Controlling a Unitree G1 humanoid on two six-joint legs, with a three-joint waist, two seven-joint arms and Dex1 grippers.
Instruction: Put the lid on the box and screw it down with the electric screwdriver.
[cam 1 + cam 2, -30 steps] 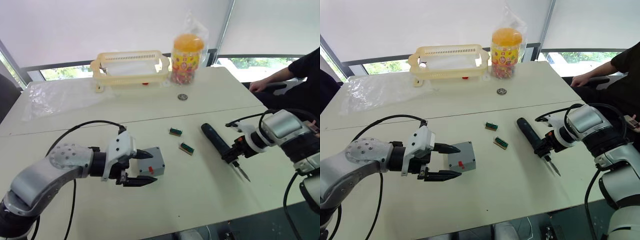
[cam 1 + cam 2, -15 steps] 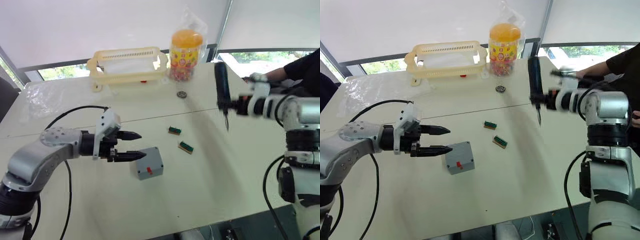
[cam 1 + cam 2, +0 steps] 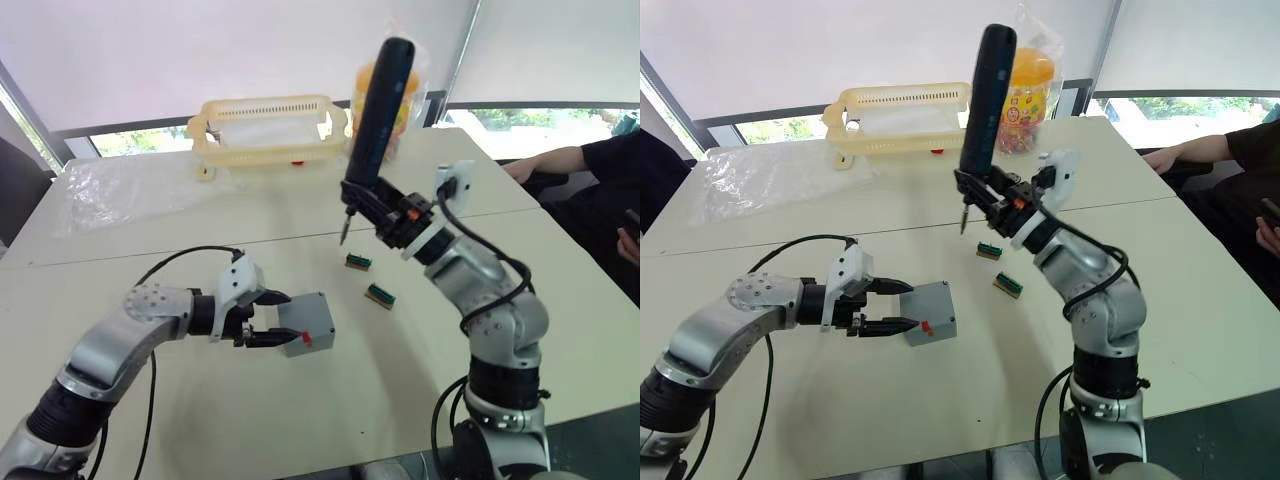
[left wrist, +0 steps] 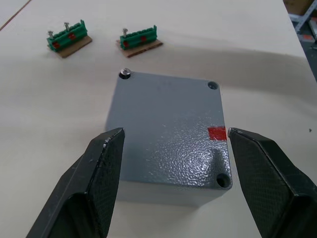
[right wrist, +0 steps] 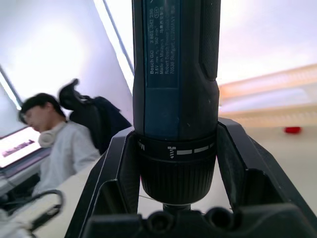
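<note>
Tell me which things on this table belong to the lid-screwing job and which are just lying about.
For the job: grey box with its lid on, between the open left gripper; electric screwdriver, held upright in the right gripper; two green blocks, holding screws.

Lying about: yellow basket, sweets jar, plastic sheet.

The setting was an office. Roller blinds [image 3: 200,50] covered wide windows behind pale tables [image 3: 560,300]. A seated person [image 5: 54,144] faced a screen.
</note>
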